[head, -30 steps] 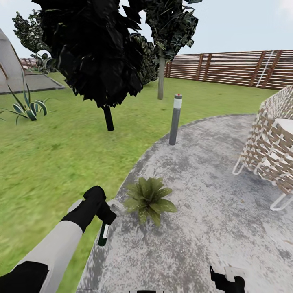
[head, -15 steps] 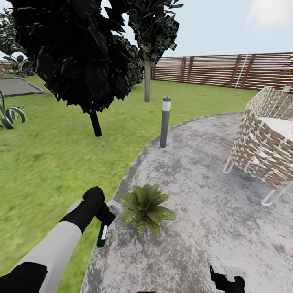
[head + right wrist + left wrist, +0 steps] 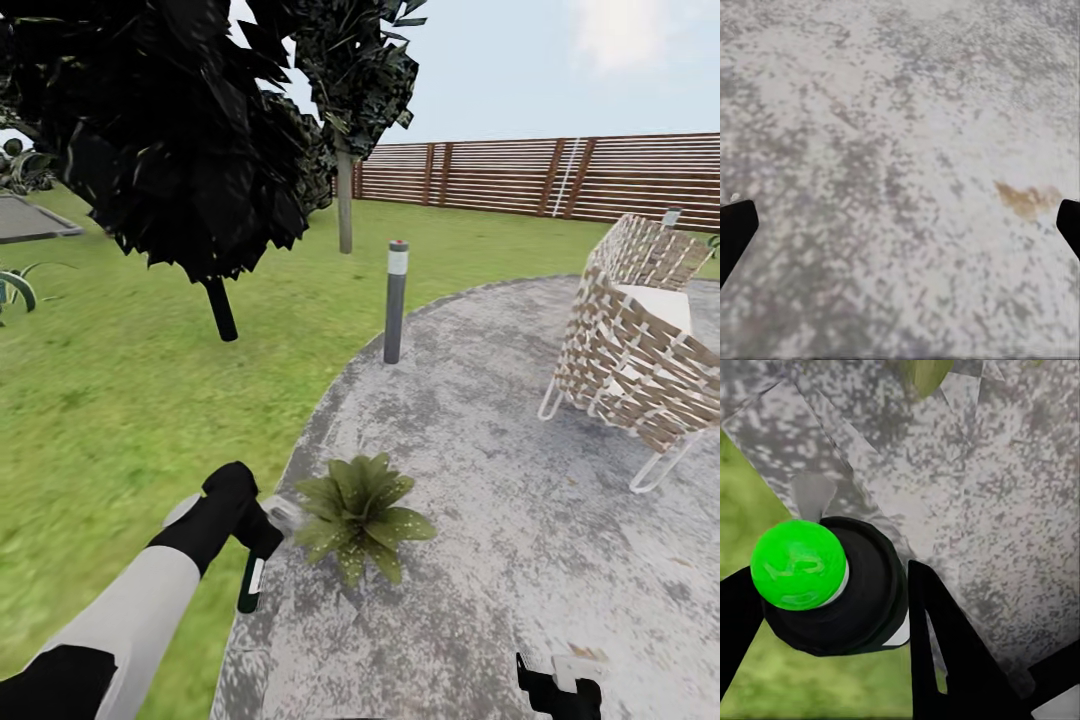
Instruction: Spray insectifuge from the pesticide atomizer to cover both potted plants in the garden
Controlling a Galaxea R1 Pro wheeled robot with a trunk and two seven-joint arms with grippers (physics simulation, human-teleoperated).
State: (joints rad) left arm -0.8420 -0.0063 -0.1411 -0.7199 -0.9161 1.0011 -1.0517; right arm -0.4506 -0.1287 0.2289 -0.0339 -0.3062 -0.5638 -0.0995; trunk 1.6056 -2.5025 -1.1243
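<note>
Gripping one pesticide atomizer (image 3: 252,582) in left hand (image 3: 262,535), bottle hanging down at patio (image 3: 520,500) edge, just beside one potted plant (image 3: 362,508). Right hand (image 3: 556,688) low over patio, fingers spread wide apart.

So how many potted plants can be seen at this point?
1. The potted plant sits at the patio's edge, just beside the left hand holding the atomizer. The second plant may be out of frame.

green lawn (image 3: 120,400) around a grey stone patio (image 3: 520,480), slat fence (image 3: 560,178), woven chair (image 3: 640,335), bollard lamp (image 3: 395,300).
</note>
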